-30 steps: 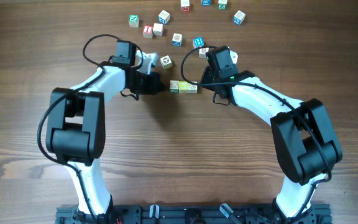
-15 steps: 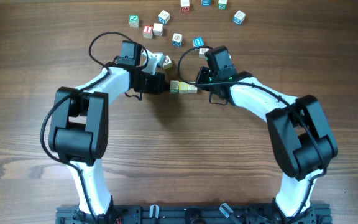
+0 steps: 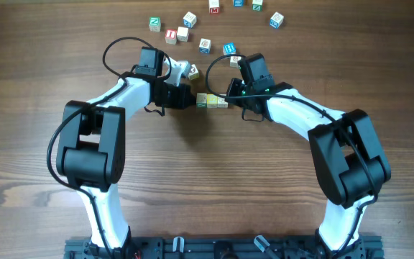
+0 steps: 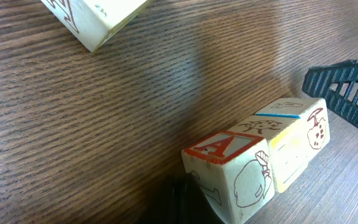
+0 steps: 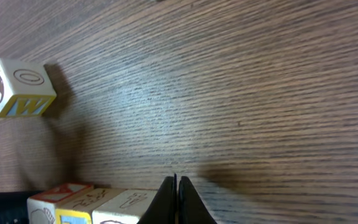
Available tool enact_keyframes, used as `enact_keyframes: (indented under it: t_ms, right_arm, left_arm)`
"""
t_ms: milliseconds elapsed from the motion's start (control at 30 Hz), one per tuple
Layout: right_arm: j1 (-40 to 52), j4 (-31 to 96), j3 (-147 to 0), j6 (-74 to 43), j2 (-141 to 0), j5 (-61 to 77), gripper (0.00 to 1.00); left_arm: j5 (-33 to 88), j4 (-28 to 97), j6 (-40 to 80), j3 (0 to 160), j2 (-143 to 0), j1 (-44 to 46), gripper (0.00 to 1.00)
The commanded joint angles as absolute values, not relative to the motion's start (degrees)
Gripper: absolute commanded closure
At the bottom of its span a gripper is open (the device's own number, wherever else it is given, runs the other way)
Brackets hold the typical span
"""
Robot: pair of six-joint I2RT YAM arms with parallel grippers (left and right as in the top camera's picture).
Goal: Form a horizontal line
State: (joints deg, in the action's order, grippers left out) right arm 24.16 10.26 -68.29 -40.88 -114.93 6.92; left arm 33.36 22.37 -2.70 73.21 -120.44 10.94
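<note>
Three small wooden cubes form a short horizontal line (image 3: 212, 101) at the table's middle back: a whitish cube on the left, a pale yellow one in the middle, a whitish one on the right. In the left wrist view the row (image 4: 272, 149) starts with a red "A" cube (image 4: 229, 177). My left gripper (image 3: 191, 98) is shut and its tip (image 4: 188, 200) touches the row's left end. My right gripper (image 3: 231, 99) is shut at the row's right end, its fingers (image 5: 178, 198) right beside the rightmost cube (image 5: 129, 208).
Several loose letter cubes lie scattered along the back edge, among them one with red marks (image 3: 171, 34) and one with blue marks (image 3: 229, 49). One cube (image 3: 192, 70) sits close behind the left wrist, seen also in the right wrist view (image 5: 17, 87).
Both grippers have closed in on the row's ends since a second ago: left moved right, right moved left. Nothing has visibly moved in the last half second.
</note>
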Motion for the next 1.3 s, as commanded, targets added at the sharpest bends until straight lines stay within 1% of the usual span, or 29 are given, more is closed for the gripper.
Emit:
enact_keyframes:
  t_ms: [0,167,467,1267]
  right_arm:
    - [23.9,10.4,-68.5,-40.4,-115.9,9.0,0.96]
    - [24.3,10.8,-68.5,-39.5,-115.9,10.7,0.95]
    - [25.0,10.9,-68.5,-39.4,-115.9,10.3,0.95]
    - [25.0,10.7,-68.5,-39.4,-115.9,9.9,0.95]
  left_arm:
    - [31.5,22.7,-2.5,71.8,-122.7,11.0,0.96]
    - [31.5,22.7,-2.5,71.8,-122.7,11.0,0.96]
    - [33.6,22.7,-2.5,71.8,-122.7,11.0,0.96]
    - [33.6,22.5,-2.5,71.8,-122.7,12.8,0.96]
